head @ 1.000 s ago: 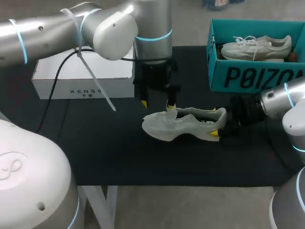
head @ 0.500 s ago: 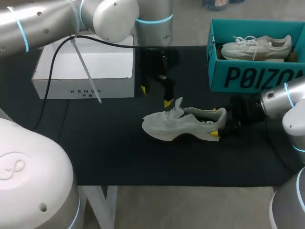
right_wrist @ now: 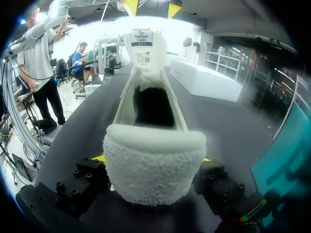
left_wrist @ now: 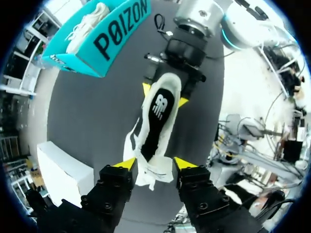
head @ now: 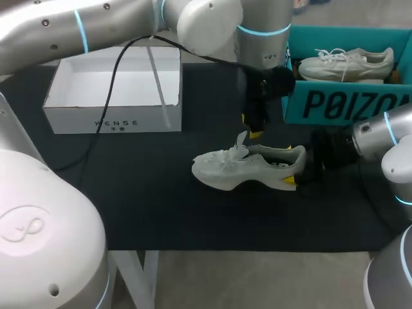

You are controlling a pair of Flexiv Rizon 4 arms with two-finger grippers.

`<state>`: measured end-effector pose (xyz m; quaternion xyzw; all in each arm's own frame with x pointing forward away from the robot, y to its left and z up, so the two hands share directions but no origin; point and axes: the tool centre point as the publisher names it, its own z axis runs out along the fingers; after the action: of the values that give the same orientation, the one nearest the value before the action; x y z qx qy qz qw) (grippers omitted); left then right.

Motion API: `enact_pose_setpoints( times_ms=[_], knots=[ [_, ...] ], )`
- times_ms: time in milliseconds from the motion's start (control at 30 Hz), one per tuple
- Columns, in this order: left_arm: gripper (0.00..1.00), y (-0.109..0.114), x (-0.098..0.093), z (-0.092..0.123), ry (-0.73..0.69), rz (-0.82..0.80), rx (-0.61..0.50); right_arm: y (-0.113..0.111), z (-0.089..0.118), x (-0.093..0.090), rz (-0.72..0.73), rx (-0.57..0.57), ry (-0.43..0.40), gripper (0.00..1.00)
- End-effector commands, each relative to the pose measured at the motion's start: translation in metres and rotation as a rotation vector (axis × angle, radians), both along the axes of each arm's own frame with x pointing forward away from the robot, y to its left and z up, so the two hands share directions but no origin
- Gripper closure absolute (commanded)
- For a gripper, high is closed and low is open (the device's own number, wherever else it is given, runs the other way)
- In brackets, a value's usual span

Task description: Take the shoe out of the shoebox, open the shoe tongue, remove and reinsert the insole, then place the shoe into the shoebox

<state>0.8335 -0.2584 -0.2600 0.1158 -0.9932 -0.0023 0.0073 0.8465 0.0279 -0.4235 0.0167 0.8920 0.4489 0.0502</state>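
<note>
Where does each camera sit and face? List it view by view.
Head view: above and behind, looking down on the table; left gripper and right gripper show.
Left wrist view: above the shoe, looking down past the open left gripper.
Right wrist view: low behind the heel, looking along the shoe; right gripper clamps it.
Shared: the shoe, in all three.

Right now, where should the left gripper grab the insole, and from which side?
Probably the insole at its heel end, straight down from above: the shoe stands upright, its tongue is lifted off the opening, and the right gripper holds the heel.
</note>
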Motion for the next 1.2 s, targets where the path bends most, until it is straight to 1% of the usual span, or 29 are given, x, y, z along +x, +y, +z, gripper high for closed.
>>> enact_pose_setpoints(
  times_ms=[33,167,233,267,667,700,733,767,867,900,933,1067,1200],
  knots=[
    [1.00,-0.014,0.006,-0.013,-0.213,-0.770,-0.063,0.002,-0.012,0.003,-0.002,-0.002,-0.002,1.00],
    [1.00,-0.020,0.009,-0.020,-0.218,-0.800,-0.126,0.002,-0.012,0.003,-0.002,-0.002,-0.002,1.00],
    [1.00,-0.022,0.011,-0.022,-0.200,-0.810,-0.173,0.002,-0.012,0.003,-0.002,-0.002,-0.002,1.00],
    [1.00,-0.023,0.011,-0.024,-0.175,-0.791,-0.186,0.002,-0.012,0.003,-0.002,-0.002,-0.002,1.00],
    [1.00,-0.023,0.011,-0.024,-0.175,-0.791,-0.186,0.002,-0.012,0.003,-0.002,-0.002,-0.002,1.00],
    [1.00,-0.027,0.009,-0.031,-0.171,-0.771,-0.214,0.002,-0.012,0.003,-0.002,-0.002,-0.002,1.00],
    [1.00,-0.031,0.008,-0.037,-0.176,-0.772,-0.216,0.002,-0.012,0.003,-0.002,-0.002,-0.002,1.00],
    [1.00,-0.033,0.007,-0.042,-0.191,-0.748,-0.206,0.002,-0.012,0.003,-0.002,-0.002,-0.002,1.00],
    [1.00,-0.044,0.006,-0.053,-0.161,-0.725,-0.172,0.002,-0.012,0.003,-0.002,-0.002,-0.002,1.00],
    [1.00,-0.047,0.003,-0.053,-0.161,-0.727,-0.152,0.002,-0.012,0.003,-0.002,-0.002,-0.002,1.00],
    [1.00,-0.050,0.001,-0.054,-0.154,-0.715,-0.166,0.002,-0.012,0.003,-0.002,-0.002,-0.002,1.00],
    [1.00,-0.061,-0.006,-0.060,-0.154,-0.662,-0.104,0.002,-0.012,0.003,-0.002,-0.002,-0.002,1.00],
    [1.00,-0.068,-0.007,-0.065,-0.162,-0.654,-0.114,0.002,-0.012,0.003,-0.002,-0.002,-0.002,1.00]
  ],
)
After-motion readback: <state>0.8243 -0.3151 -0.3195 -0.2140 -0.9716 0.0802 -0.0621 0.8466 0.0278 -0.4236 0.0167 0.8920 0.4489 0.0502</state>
